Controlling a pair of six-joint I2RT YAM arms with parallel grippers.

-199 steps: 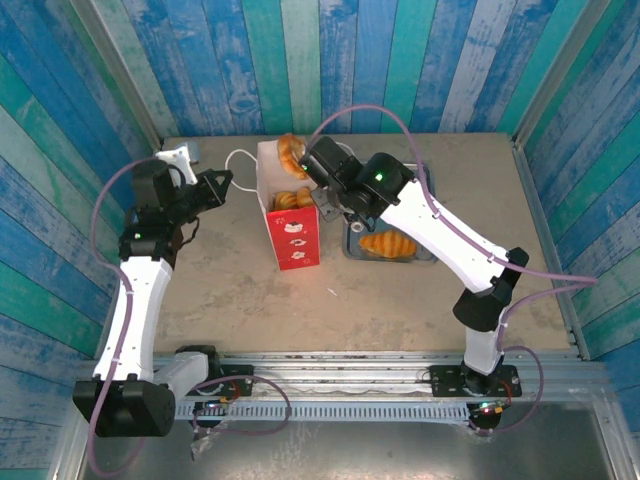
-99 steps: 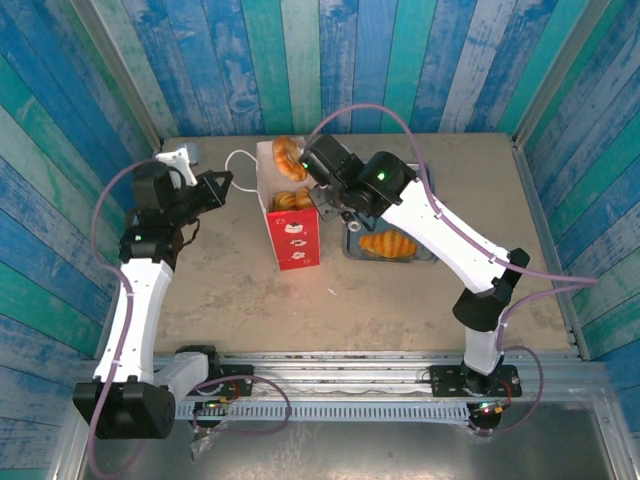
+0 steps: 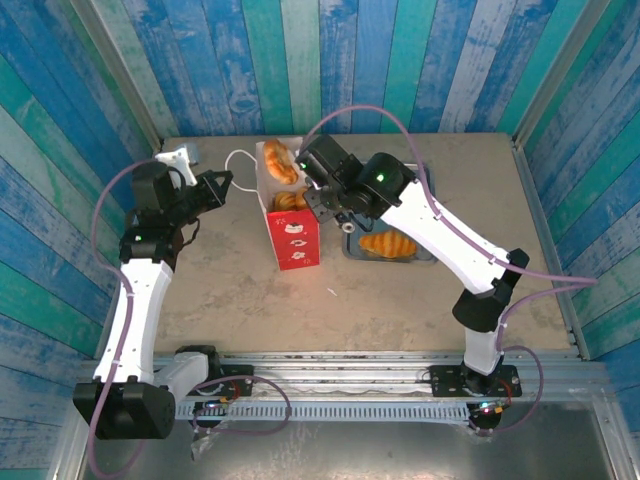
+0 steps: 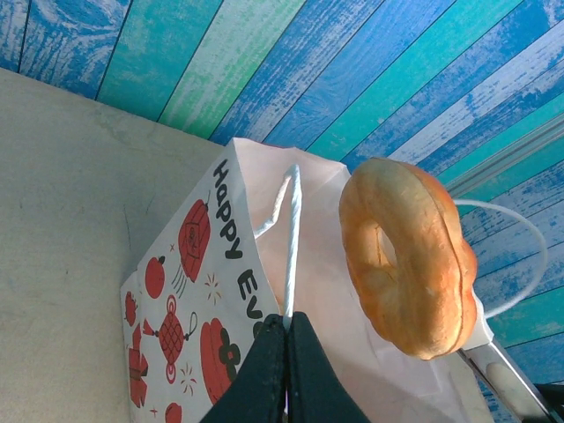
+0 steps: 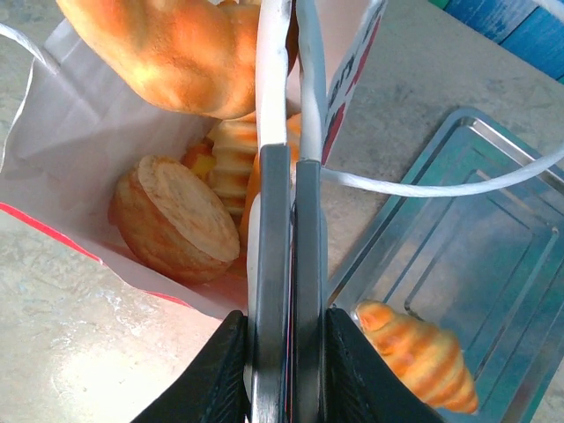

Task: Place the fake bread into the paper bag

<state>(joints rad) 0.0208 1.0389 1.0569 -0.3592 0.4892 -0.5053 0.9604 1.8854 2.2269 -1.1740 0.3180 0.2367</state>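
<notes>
Over the paper bag, my right pincer clamps tongs nipping the likely light, slick ring pastry; left pincer pinches its cord handle.

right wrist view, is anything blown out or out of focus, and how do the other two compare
Right wrist: the tongs close to the lens look soft, and a bright glare patch washes out the table. Left wrist: the ring-shaped bread and paper bag lettering are crisp. Top external: even light, soft shadows.
</notes>
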